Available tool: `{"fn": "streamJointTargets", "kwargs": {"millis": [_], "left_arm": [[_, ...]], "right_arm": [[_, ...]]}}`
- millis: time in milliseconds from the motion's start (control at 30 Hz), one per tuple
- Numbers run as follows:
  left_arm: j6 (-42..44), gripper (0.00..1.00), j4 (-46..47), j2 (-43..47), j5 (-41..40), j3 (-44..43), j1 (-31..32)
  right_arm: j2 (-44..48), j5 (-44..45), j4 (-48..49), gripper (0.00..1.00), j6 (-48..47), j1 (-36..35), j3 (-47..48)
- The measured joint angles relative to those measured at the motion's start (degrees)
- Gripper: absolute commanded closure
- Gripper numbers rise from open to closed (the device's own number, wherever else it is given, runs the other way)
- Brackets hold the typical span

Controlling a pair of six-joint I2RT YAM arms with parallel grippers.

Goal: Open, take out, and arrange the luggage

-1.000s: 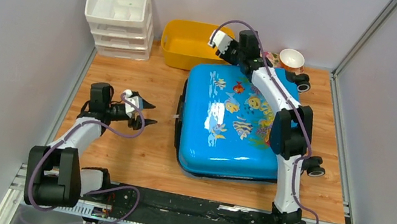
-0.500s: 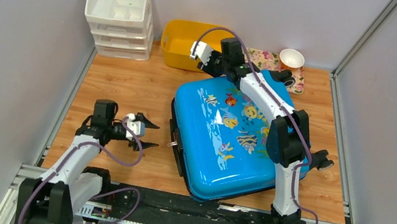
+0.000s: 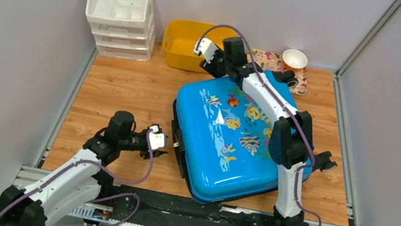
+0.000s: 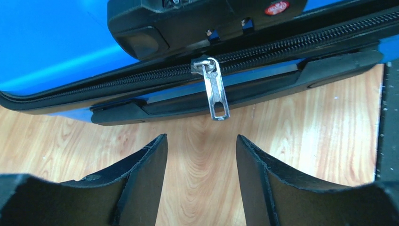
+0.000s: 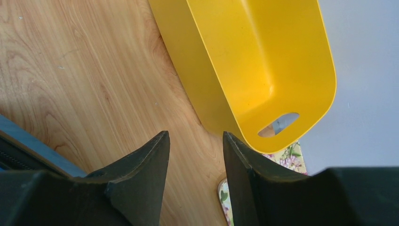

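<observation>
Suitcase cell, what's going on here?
The blue suitcase lies flat and closed on the wooden table. The zip looks shut along the side seen in the left wrist view. The left gripper is open and lined up on the metal zipper pull, just short of touching it. The right gripper is open and empty, over the table between the suitcase's far corner and the yellow tub. Nothing has been unpacked.

Glossy hard-shell luggage [image 3: 231, 137] on wood-grain table [image 3: 128, 88].
</observation>
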State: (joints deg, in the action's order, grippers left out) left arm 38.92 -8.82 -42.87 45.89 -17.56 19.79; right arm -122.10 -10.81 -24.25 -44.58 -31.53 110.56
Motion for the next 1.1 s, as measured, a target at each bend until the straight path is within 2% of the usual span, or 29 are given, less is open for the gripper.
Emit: {"fn": "streamJointTargets", "kwargs": {"millis": [333, 733, 900, 1100], "left_arm": [[0.5, 0.39, 6.1, 3.4, -16.1, 1.1, 13.4], [7.8, 0.49, 10.4, 3.0, -35.0, 4.3, 29.2], [10.3, 0.47, 11.9, 1.8, -40.7, 5.0, 32.1], [10.5, 0.49, 10.9, 1.0, -44.2, 3.4, 32.6]], "right_arm": [[0.0, 1.2, -1.9, 0.48, 3.4, 0.0, 1.6], [0.0, 1.3, -2.5, 0.48, 5.0, 0.0, 2.0], [0.0, 1.3, -2.5, 0.48, 5.6, 0.1, 2.0], [0.0, 1.3, -2.5, 0.48, 5.8, 0.1, 2.0]]}}
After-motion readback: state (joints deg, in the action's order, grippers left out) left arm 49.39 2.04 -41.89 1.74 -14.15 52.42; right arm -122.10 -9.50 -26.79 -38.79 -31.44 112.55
